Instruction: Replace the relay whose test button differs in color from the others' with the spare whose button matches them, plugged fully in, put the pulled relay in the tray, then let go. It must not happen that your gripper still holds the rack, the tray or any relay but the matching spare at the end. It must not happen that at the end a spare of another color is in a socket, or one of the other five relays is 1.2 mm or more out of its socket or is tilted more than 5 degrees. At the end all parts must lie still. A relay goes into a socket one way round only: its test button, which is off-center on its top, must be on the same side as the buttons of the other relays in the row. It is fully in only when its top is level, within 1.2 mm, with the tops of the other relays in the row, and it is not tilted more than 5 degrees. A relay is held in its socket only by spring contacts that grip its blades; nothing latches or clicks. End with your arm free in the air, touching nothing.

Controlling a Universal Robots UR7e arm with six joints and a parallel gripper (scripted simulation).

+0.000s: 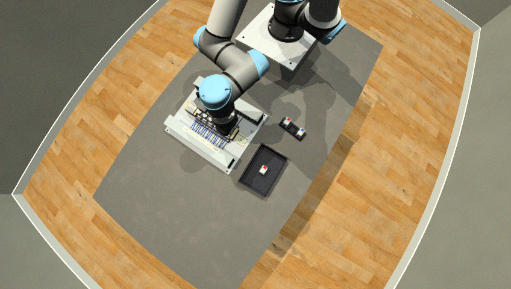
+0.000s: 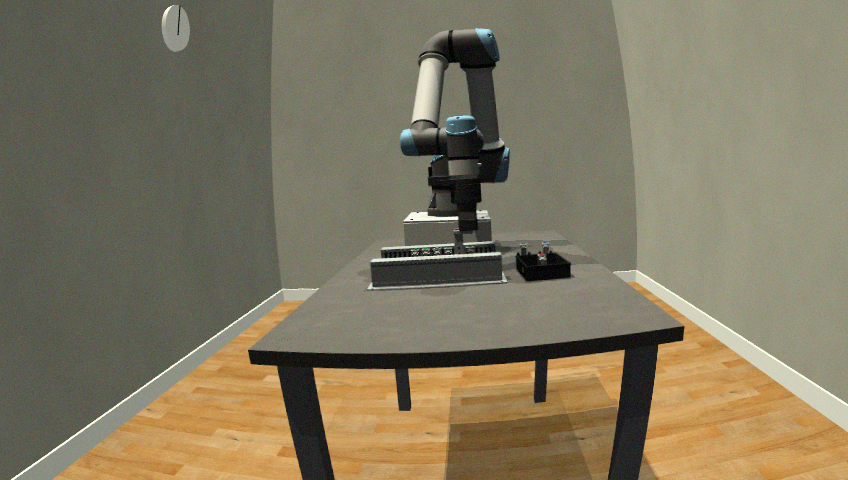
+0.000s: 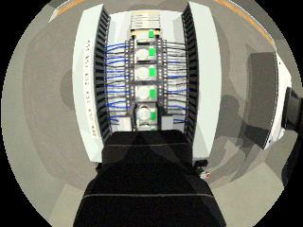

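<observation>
My gripper [image 3: 146,110] [image 2: 458,246] is shut on the green-button relay [image 3: 143,113], low over the socket row, with one finger on each side. Its button is on the right in the wrist view, like those of the other relays [image 3: 143,93] [image 3: 142,72]. Another green button behind it is in full view. The held relay's blades and socket are hidden, so its seating depth cannot be told. A red-button relay [image 1: 263,171] [image 2: 542,258] lies in the dark tray [image 1: 273,157] [image 2: 543,272]. The holder [image 1: 293,127] has a red-button relay [image 1: 286,122] and a blue-button relay [image 1: 300,132], with its middle slot empty.
A pale wiring duct [image 3: 87,90] [image 2: 437,271] and a second duct [image 3: 207,80] flank the row lengthwise. Blue and black wires run from the sockets to the ducts. Beige terminal blocks [image 3: 145,20] stand at the row's far end in the wrist view.
</observation>
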